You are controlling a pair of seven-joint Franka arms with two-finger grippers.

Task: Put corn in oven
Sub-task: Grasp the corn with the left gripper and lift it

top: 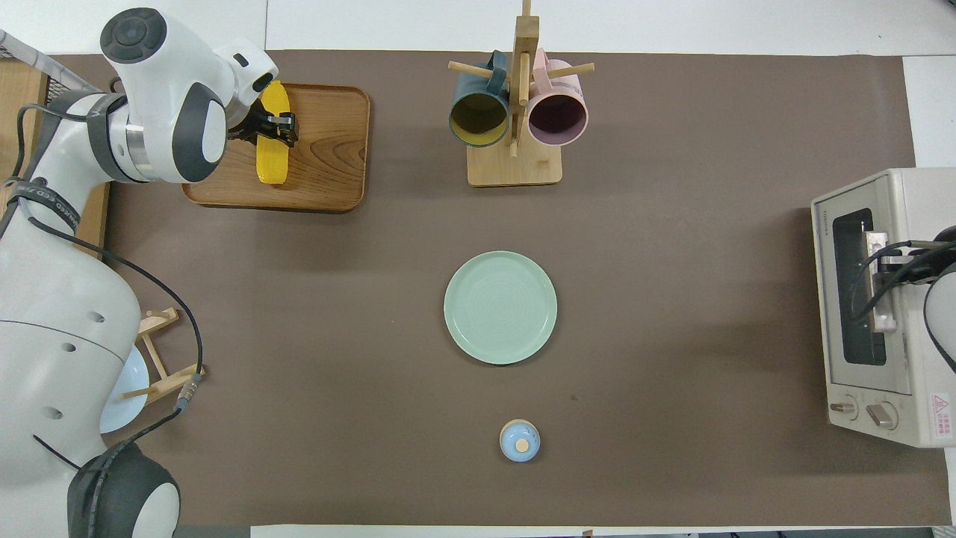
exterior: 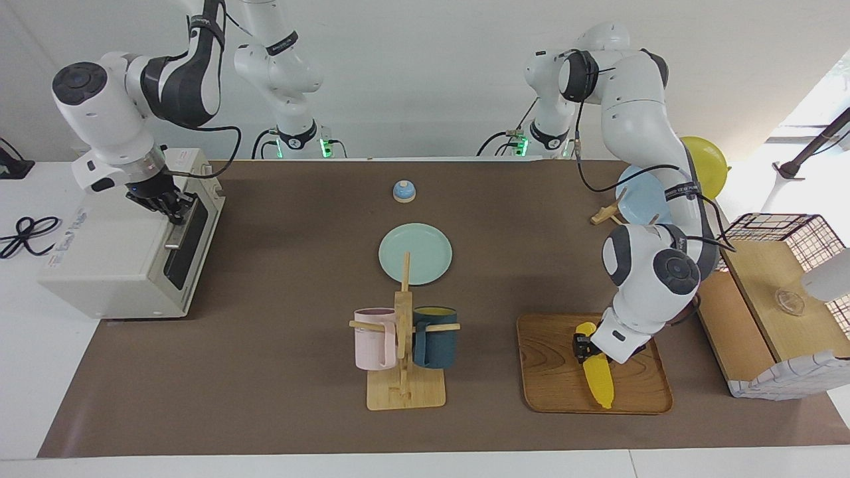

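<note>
Where smooth tapered corn (exterior: pixel 596 373) lies, wooden tray (exterior: pixel 551 392)

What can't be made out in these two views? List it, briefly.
Oven interior: dark door glass hides it, both views.
Corn middle: under the left gripper, both views.
Oven handle: mostly under the right gripper, both views.
Pale blue plate: largely covered by the left arm, both views.

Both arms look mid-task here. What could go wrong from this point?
1. The left tool sits across the corn near its middle on the wooden tray, so either free end may swing or slip when lifted.
2. The oven door looks closed, with the right tool at its handle; corn arriving early would have nowhere to go.
3. The mug rack stands between tray and oven.
</note>
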